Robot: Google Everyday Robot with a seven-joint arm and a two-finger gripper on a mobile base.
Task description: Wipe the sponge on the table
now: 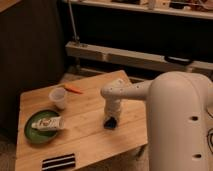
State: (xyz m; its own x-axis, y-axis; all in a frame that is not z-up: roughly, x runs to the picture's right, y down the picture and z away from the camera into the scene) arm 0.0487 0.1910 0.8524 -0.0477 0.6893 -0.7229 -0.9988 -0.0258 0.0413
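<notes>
Apparently the wiping itself is the step in hand. The big white arm (pixel 175 115) reaches from the right and bends down over the table (pixel 90 107), a low one with a light wooden top. At its end the gripper (pixel 110 120) points straight down, a little right of the middle of the top. It is clenched on the sponge (pixel 110 125), of which only a small blue part shows under the dark fingers. The sponge seems to touch the wood, but the contact line itself is hidden. How much of the top was already wiped, I cannot tell.

I judge the next move needs steady downward pressure and a flat sideways slide, with the grip kept firm so the sponge does not slip out. The bare wood around the gripper gives room, but the near and right edges of the table are close.

Behind the table, the room is dim, with a long pale shelf (pixel 135 56) and a dark wall (pixel 30 50) on the left. On the left part of the top stands a green plate (pixel 30 136) with a packet (pixel 47 123) on it. Behind it is a clear cup (pixel 58 97), and just beside that a small orange stick (pixel 74 89). At the front edge lies a flat striped thing (pixel 59 161). All of these are well apart from the sponge.
</notes>
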